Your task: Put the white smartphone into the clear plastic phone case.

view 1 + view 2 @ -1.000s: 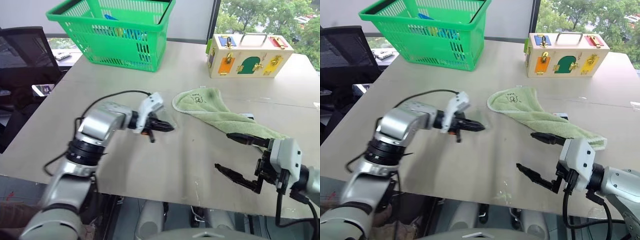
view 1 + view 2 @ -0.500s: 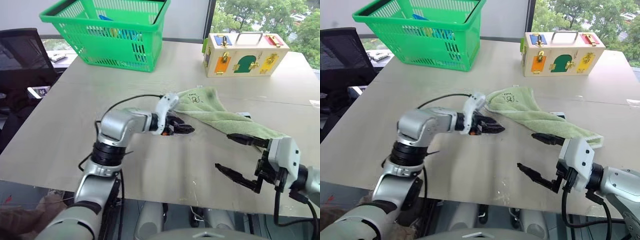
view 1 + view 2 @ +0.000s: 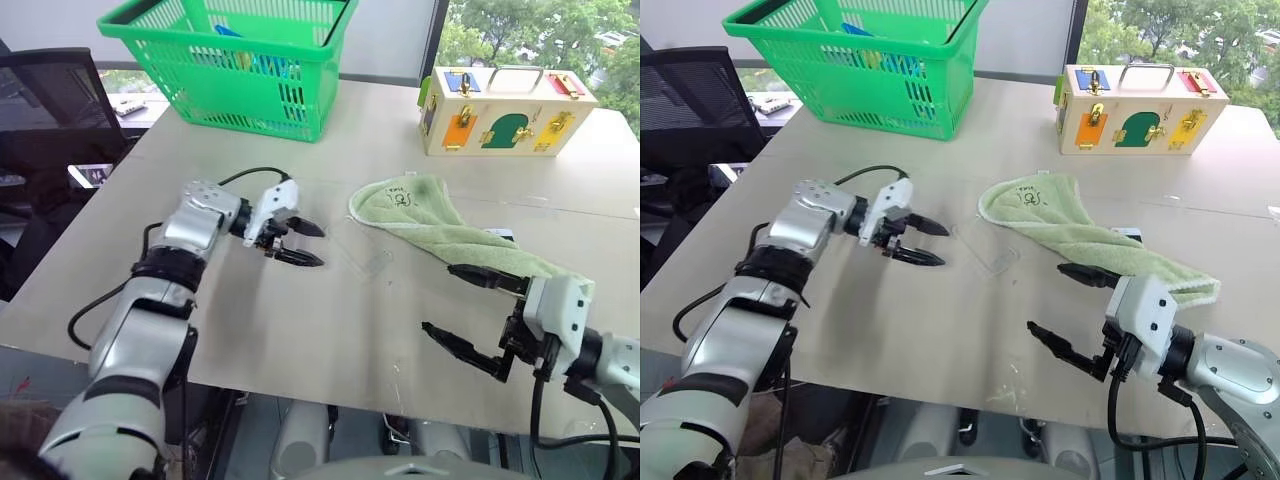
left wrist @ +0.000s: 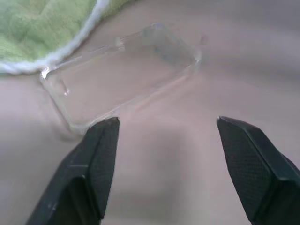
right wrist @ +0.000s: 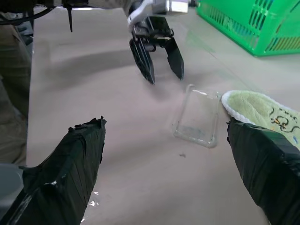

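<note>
A: Where does the clear plastic phone case [image 3: 360, 252] lie?

B: Near the middle of the left eye frame, flat on the table [image 3: 300, 330], just right of the left gripper [image 3: 296, 243]. The gripper's two black fingers stand apart with nothing between them, their tips pointing toward the case but not touching it.

A: And its long axis?

B: It runs diagonally, from upper left to lower right of the frame. Its upper end lies just beside the rounded end of the green towel [image 3: 440, 225].

A: The other gripper?

B: The right gripper [image 3: 470, 315] sits at the lower right, fingers spread wide and empty, well apart from the case. A small white corner, perhaps the white smartphone [image 3: 500, 235], peeks from behind the towel just above it; I cannot tell more.

A: The surroundings?

B: A beige tabletop. A green basket [image 3: 235, 60] stands at the upper left, a wooden latch box [image 3: 505, 110] at the upper right, a black chair [image 3: 50, 110] at the left edge, and trees behind a window.
</note>
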{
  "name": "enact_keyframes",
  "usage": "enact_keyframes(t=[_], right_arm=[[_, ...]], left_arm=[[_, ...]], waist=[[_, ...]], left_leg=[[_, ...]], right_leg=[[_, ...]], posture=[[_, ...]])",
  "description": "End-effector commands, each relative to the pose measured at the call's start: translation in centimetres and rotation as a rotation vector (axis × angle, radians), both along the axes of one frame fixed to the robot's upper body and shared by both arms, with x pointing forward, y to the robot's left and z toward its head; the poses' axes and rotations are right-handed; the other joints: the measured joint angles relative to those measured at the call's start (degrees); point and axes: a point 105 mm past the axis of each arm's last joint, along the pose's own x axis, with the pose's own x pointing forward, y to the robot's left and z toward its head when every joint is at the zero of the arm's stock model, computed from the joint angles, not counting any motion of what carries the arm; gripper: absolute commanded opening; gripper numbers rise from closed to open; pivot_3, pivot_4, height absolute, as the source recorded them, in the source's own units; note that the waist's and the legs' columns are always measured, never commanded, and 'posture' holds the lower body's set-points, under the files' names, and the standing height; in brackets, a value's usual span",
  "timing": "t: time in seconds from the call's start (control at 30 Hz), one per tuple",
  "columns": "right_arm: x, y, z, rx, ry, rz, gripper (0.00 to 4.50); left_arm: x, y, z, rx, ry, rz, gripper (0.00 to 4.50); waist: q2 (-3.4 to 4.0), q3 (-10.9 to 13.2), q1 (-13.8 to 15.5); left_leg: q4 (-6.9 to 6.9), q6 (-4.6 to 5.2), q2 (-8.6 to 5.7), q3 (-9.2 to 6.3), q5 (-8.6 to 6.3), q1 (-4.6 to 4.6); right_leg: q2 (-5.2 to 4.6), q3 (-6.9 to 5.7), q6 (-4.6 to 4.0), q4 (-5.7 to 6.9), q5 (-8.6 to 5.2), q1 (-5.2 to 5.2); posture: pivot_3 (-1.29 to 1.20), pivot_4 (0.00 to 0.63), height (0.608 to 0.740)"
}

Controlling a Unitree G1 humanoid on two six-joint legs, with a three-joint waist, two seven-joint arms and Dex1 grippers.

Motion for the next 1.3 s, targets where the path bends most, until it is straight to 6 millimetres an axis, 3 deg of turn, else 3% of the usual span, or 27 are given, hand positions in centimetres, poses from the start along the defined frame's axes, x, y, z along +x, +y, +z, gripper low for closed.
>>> enact_keyframes(t=[0.03,0.27,0.37,0.53,0.57,0.67,0.87,0.97,1.07,1.17,1.3], right_arm=[[-0.6,0.4,0.8,0.001,-0.046,0.008,4.5],[-1.2,0.3,0.8,-0.003,-0.037,-0.016,4.5],[-1.3,0.3,0.8,-0.002,-0.035,-0.022,4.5],[-1.3,0.3,0.8,0.0,-0.033,-0.025,4.5],[-1.3,0.3,0.8,0.001,-0.033,-0.025,4.5],[-1.2,0.4,0.7,0.006,-0.034,-0.023,4.5],[-0.7,0.6,0.6,0.012,-0.028,0.005,4.5],[-0.5,0.6,0.6,0.01,-0.029,0.021,4.5],[-0.3,0.6,0.7,0.006,-0.03,0.033,4.5],[-0.3,0.6,0.6,-0.001,-0.027,0.041,4.5],[-0.3,0.5,0.7,-0.005,-0.029,0.035,4.5]], left_arm=[[0.9,-0.5,-0.1,0.066,-0.085,-0.038,3.4],[1.3,-2.3,-0.5,0.1,-0.09,-0.087,3.4],[0.9,-2.7,-0.7,0.096,-0.044,-0.108,2.68],[0.6,-2.6,-0.1,0.047,0.098,-0.068,0.23],[0.7,-2.7,0.3,0.027,0.102,-0.051,0.01],[0.3,-2.9,1.5,-0.028,0.129,-0.024,0.01],[-3.4,-4.6,3.6,-0.118,0.161,0.037,0.01],[-4.8,-5.5,3.8,-0.136,0.163,0.077,0.01],[-4.8,-5.0,3.7,-0.166,0.135,0.109,0.01],[-4.4,-4.0,2.9,-0.144,0.099,0.096,0.85],[-2.2,-3.7,2.0,-0.114,-0.002,0.107,2.81]], waist=[[-0.01,0.0,-0.2],[-0.03,0.0,-0.6],[-0.04,0.0,-0.7],[-0.04,0.0,-0.8],[-0.04,0.0,-0.8],[-0.04,0.0,-0.9],[-0.03,0.0,-1.9],[-0.04,0.0,-1.9],[0.01,0.0,-1.9],[0.01,0.0,-2.0],[0.01,0.0,-1.5]], left_leg=[[0.0,0.0,-0.01,0.01,0.0,0.0],[0.01,0.0,0.06,-0.03,0.0,0.11],[0.02,0.0,0.07,-0.01,0.0,0.11],[0.02,0.0,0.06,0.0,0.0,0.12],[0.02,0.0,0.06,-0.01,0.0,0.13],[0.02,0.0,0.1,-0.03,0.0,0.12],[0.02,0.0,0.16,-0.02,0.0,0.13],[0.05,0.01,0.14,-0.02,0.0,0.18],[0.05,0.0,0.13,-0.02,0.0,0.41],[0.04,0.0,0.14,-0.03,0.0,0.46],[0.03,0.0,0.12,-0.04,-0.01,0.42]], right_leg=[[0.01,0.0,0.11,0.0,0.06,0.0],[0.05,-0.01,0.12,0.11,0.07,0.02],[0.05,0.0,0.12,0.11,0.07,0.02],[0.13,-0.03,0.13,0.11,0.07,0.01],[0.13,-0.02,0.13,0.11,0.07,0.01],[0.12,0.01,0.12,0.12,0.07,0.01],[0.08,0.15,0.11,0.12,0.06,0.02],[0.05,0.18,0.0,0.16,0.0,0.04],[0.06,0.19,-0.05,0.16,-0.04,0.21],[0.07,0.21,-0.05,0.16,-0.04,0.24],[0.12,0.18,-0.05,0.14,-0.04,0.24]], posture=[[0.0,0.15,0.74],[0.0,0.15,0.74],[0.0,0.15,0.74],[0.0,0.15,0.74],[0.0,0.15,0.74],[0.0,0.15,0.74],[0.0,0.15,0.74],[0.0,0.15,0.74],[0.0,0.15,0.74],[0.0,0.15,0.74],[0.0,0.15,0.74]])
